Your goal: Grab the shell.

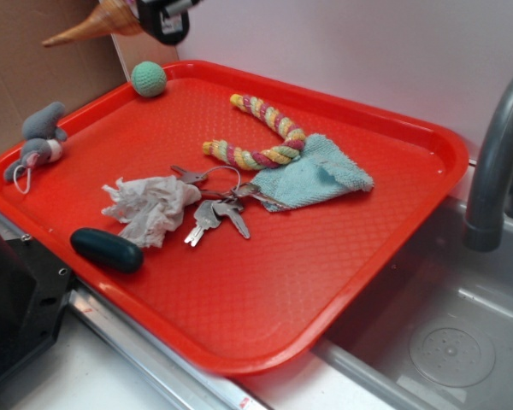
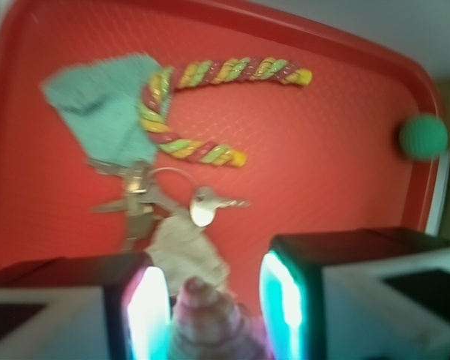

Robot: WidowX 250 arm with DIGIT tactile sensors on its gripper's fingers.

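Observation:
The shell (image 1: pixel 94 24) is tan-orange and ridged, with its long pointed tip aimed left. It hangs high above the far left corner of the red tray (image 1: pixel 325 273). My gripper (image 1: pixel 142 12) is shut on the shell's wide end at the top edge of the exterior view. The wrist view shows the shell's knobbly spiral (image 2: pixel 210 322) between my two fingers (image 2: pixel 148 311), close against the left one, with the tray far below.
On the tray lie a teal ball (image 1: pixel 149 79), a striped rope toy (image 1: pixel 261 137), a teal cloth (image 1: pixel 312 175), keys (image 1: pixel 212 209), crumpled tissue (image 1: pixel 150 209), a grey plush animal (image 1: pixel 38 141) and a dark oval object (image 1: pixel 107 249). A faucet (image 1: pixel 496 154) and sink (image 1: pixel 445 342) are at the right.

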